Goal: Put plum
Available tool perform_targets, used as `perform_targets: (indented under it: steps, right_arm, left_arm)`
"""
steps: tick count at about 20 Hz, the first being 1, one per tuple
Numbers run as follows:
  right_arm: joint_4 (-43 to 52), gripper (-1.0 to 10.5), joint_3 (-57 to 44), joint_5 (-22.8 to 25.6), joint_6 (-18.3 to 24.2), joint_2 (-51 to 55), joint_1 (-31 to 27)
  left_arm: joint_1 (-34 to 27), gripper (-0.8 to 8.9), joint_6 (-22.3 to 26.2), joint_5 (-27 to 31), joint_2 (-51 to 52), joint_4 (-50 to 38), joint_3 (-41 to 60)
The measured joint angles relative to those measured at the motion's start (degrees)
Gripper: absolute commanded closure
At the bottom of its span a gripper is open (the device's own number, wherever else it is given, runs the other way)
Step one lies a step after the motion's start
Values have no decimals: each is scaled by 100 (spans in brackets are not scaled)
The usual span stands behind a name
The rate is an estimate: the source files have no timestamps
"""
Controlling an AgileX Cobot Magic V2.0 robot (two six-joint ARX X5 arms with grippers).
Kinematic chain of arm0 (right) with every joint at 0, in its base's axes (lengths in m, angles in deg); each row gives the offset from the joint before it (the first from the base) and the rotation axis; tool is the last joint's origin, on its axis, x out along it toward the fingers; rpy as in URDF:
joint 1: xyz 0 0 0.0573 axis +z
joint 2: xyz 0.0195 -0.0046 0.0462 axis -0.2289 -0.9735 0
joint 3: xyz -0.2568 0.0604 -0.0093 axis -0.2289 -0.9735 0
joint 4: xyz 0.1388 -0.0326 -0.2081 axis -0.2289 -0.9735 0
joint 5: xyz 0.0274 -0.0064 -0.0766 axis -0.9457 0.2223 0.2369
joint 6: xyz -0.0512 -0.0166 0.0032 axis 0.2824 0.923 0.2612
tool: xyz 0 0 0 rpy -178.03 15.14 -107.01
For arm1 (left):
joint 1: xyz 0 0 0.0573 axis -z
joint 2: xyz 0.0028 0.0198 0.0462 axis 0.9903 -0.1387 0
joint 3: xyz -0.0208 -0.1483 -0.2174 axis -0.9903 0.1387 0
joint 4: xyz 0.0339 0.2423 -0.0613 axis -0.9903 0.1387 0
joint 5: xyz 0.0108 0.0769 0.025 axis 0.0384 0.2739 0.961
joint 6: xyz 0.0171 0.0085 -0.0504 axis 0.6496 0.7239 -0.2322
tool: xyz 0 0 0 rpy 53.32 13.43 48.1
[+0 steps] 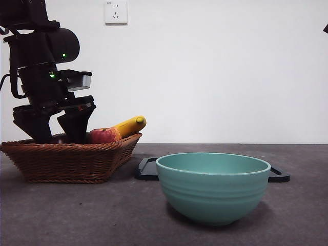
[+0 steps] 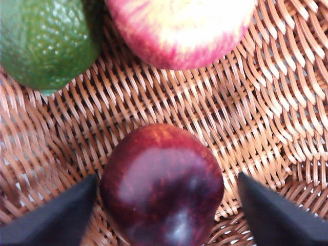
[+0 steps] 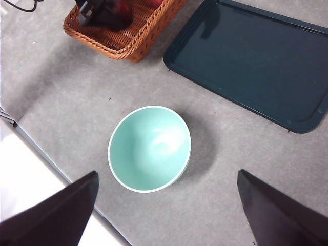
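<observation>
The glossy, round, dark purple-maroon plum (image 2: 161, 187) lies in the woven brown wicker basket (image 1: 69, 161) toward the table's left edge, near a red-and-yellow apple (image 2: 179, 28) and a pebbly green fruit (image 2: 43, 41). The left end effector (image 2: 164, 215) is down in the basket, spread wide, a jaw on either side of the plum, not touching. The plum looks firm but slick and easily bruised; a gentle squeeze across its widest middle seems best. The right end effector (image 3: 166, 215) hangs open off to the right of the pale turquoise ceramic bowl (image 3: 149, 148).
</observation>
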Motion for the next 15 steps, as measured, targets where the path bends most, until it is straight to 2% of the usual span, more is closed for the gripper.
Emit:
perform_targets:
  steps: [2, 9, 15]
  right_arm:
    - [0, 514, 0, 0, -2, 0, 0]
    - [2, 514, 0, 0, -2, 0, 0]
    - [2, 514, 0, 0, -2, 0, 0]
  left_arm:
    - [-7, 567, 0, 7, 0, 0, 0]
    - [7, 569, -2, 4, 96, 192, -44]
    - [262, 569, -42, -157, 1290, 461, -275]
